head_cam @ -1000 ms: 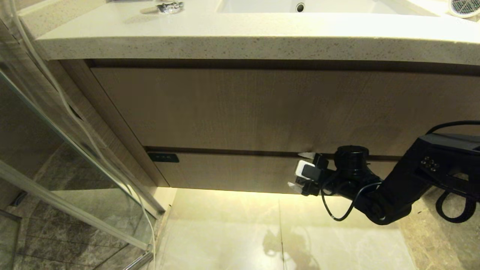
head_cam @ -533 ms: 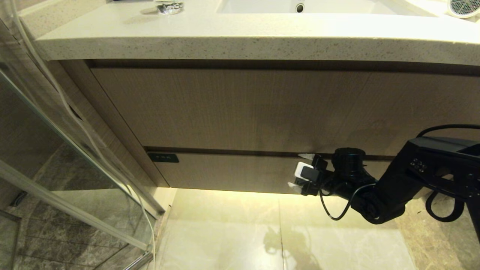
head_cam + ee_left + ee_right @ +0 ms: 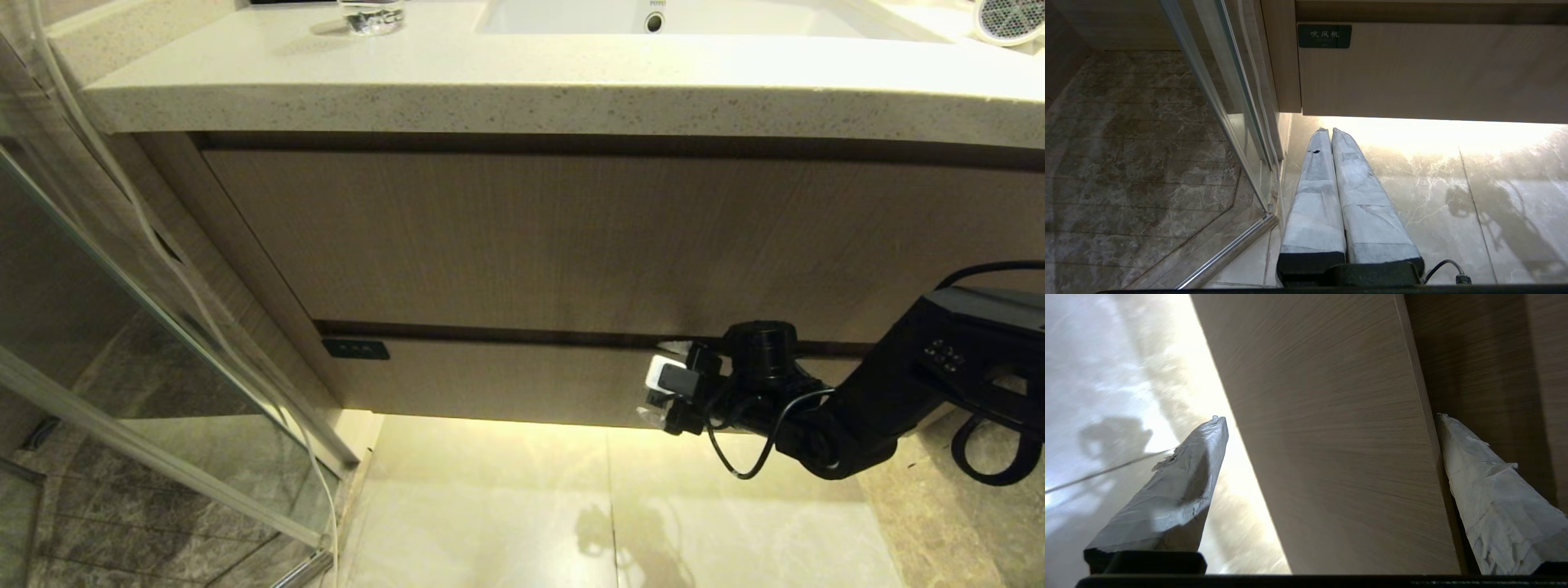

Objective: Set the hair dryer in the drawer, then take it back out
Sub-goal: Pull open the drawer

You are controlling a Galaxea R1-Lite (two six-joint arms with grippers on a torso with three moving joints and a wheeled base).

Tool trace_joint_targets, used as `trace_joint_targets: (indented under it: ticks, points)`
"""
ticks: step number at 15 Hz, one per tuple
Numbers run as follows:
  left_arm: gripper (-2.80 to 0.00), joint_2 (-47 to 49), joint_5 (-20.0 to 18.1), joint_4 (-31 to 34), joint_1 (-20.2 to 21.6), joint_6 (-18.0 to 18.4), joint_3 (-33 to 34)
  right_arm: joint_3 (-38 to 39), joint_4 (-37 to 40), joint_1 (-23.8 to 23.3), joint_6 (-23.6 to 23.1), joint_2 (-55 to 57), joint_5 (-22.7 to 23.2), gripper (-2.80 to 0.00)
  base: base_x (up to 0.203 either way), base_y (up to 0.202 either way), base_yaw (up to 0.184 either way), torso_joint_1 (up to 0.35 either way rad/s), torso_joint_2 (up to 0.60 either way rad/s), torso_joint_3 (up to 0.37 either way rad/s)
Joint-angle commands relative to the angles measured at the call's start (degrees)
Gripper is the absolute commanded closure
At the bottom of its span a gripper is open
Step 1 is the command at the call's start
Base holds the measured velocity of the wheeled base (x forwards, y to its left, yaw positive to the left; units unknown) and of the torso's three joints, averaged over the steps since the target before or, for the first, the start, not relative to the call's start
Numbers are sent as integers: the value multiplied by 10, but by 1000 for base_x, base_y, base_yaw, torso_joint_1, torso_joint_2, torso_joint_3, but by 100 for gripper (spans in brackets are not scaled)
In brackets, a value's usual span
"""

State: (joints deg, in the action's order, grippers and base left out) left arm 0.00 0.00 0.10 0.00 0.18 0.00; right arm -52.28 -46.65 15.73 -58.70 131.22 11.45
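a: on the left there's the glass shower door (image 3: 163, 343), then the drawer (image 3: 506, 380) with its small black tag (image 3: 356, 349). is it open at all?

b: looks shut, flush under the taller wood-grain panel (image 3: 571, 237). the left end effector (image 3: 1327, 134) hangs low near the floor with its taped fingers pressed together, holding nothing.

a: and further right?

b: the right end effector (image 3: 663, 382) sits at the drawer front, spread wide and empty. in its wrist view one finger (image 3: 1184, 486) lies past the drawer's lower edge, the other (image 3: 1486, 490) in the dark gap above its top edge.

a: so it straddles the front. how to pull well?

b: i'd say hook the upper finger deep in that gap, then draw straight outward, level, so the tip doesn't slip off the handleless edge.

a: the hair dryer?

b: up on the counter (image 3: 506, 90), far right by the sink (image 3: 653, 16); only its grey grille (image 3: 1008, 16) shows.
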Motion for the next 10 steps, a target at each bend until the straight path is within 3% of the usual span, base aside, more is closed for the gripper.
trace_joint_targets:
  ticks: [1,5,10]
  points:
    - [0,0,0,0,0,0,0,9,63,0,0,-13,0,-280,0,0,0,0,0,0]
    - [0,0,0,0,0,0,0,26,101,0,1,-41,-2,-280,0,0,0,0,0,0]
    - [0,0,0,0,0,0,0,71,202,0,-3,-127,-2,-280,0,0,0,0,0,0]
